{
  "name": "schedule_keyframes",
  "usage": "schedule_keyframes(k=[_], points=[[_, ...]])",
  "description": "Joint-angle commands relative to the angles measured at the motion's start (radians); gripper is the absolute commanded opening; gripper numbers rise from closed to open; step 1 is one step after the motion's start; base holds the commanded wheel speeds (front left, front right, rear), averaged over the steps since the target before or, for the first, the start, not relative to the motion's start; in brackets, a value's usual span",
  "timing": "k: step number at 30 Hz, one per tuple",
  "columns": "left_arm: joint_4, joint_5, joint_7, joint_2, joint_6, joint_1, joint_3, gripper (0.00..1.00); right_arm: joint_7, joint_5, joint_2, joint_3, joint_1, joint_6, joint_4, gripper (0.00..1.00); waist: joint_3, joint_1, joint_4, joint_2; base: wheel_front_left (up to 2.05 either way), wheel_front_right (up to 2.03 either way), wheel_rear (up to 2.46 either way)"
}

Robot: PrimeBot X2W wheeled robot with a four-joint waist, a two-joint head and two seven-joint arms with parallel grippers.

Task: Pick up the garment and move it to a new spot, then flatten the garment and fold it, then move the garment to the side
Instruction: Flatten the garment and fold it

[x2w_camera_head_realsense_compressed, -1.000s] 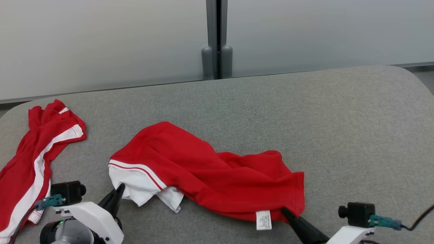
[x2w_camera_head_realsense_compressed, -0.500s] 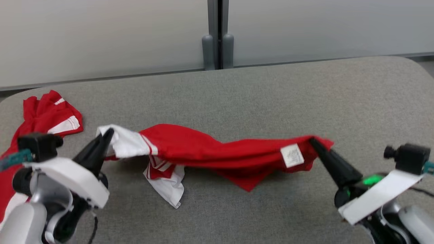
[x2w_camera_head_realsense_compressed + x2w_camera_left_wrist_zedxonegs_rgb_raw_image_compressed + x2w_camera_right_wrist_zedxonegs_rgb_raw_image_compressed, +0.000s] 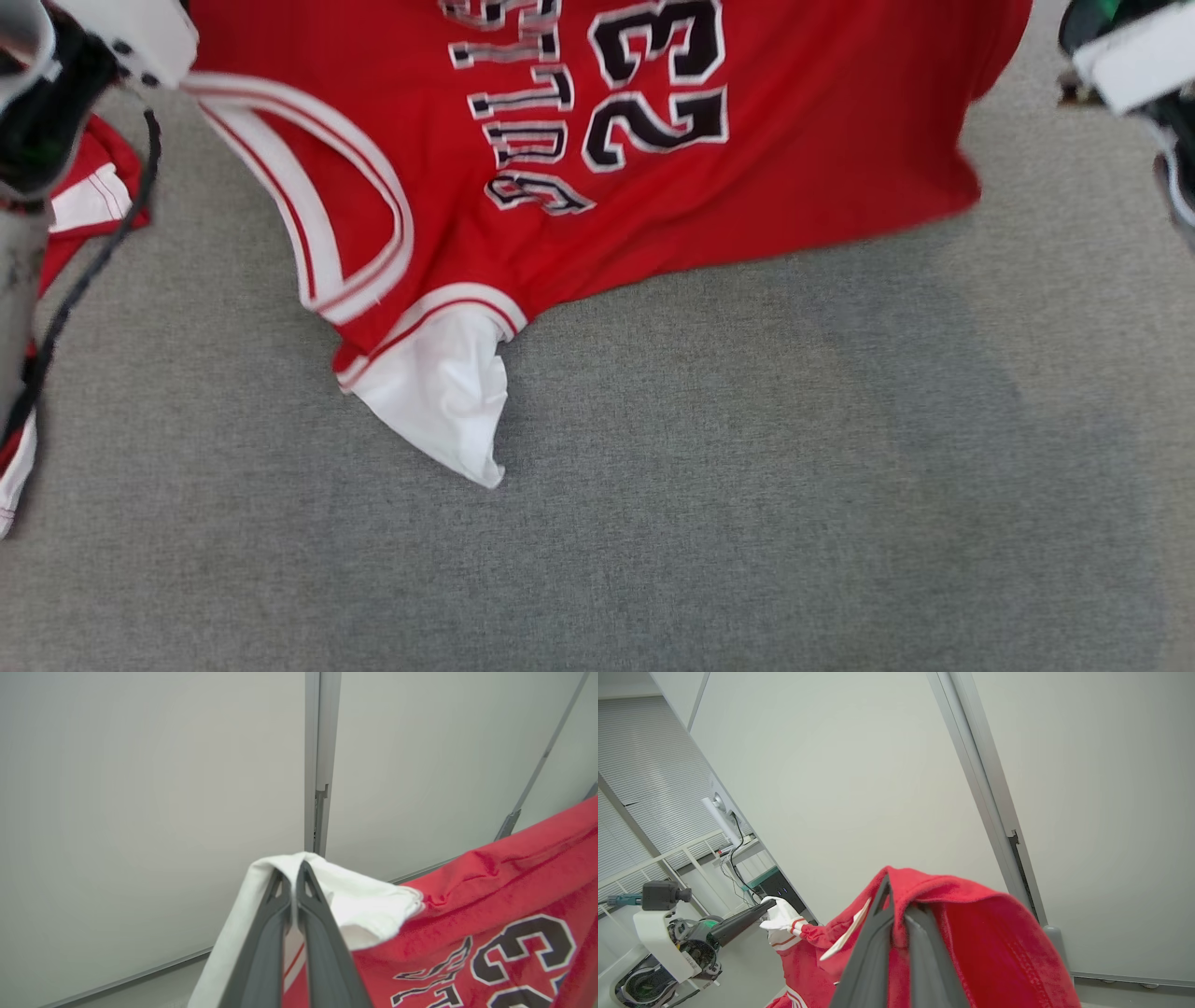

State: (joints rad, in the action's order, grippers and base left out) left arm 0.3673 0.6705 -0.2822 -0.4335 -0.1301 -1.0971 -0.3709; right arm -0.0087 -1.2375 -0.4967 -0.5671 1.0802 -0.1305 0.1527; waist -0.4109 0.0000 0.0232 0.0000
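Observation:
The garment (image 3: 579,140) is a red jersey with white trim and a black "23". It hangs spread in the air between my two arms. Its white sleeve end (image 3: 439,401) still droops onto the grey surface (image 3: 747,485). In the left wrist view my left gripper (image 3: 293,870) is shut on the white sleeve fabric (image 3: 355,905). My right gripper (image 3: 896,900) is shut on a fold of the garment's red hem (image 3: 985,933). The right wrist view also has the left gripper (image 3: 756,912) pinching the white corner. The fingertips lie above the head view's top edge.
A second red and white garment (image 3: 89,196) lies crumpled at the left edge of the grey surface, beside my left arm (image 3: 103,37) and its cable. My right arm (image 3: 1134,65) is at the top right. Pale wall panels (image 3: 140,812) stand behind.
Both grippers have risen and pulled apart with the garment, lifting it off the surface until it hangs spread with its number showing. The head camera has also tilted down.

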Motion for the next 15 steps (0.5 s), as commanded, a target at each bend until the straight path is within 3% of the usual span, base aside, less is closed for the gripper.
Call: schedule_keyframes(k=[1, 9, 15], points=[[0.022, 0.025, 0.026, -0.029, 0.001, -0.056, -0.012, 0.00, 0.001, -0.021, 0.004, -0.002, 0.063, -0.001, 0.032, 0.00, -0.055, 0.0000, -0.011, 0.0000, 0.00, 0.00, 0.00], [0.184, 0.129, 0.164, -0.057, 0.000, -0.365, -0.046, 0.00, -0.039, -0.037, -0.005, -0.042, 0.410, -0.001, 0.210, 0.00, -0.073, 0.0000, -0.014, 0.0000, 0.00, 0.00, 0.00], [0.259, 0.170, 0.219, -0.062, 0.000, -0.492, -0.114, 0.00, -0.073, -0.069, -0.028, -0.077, 0.521, 0.000, 0.275, 0.00, -0.070, 0.0000, -0.014, 0.0000, 0.00, 0.00, 0.00]])
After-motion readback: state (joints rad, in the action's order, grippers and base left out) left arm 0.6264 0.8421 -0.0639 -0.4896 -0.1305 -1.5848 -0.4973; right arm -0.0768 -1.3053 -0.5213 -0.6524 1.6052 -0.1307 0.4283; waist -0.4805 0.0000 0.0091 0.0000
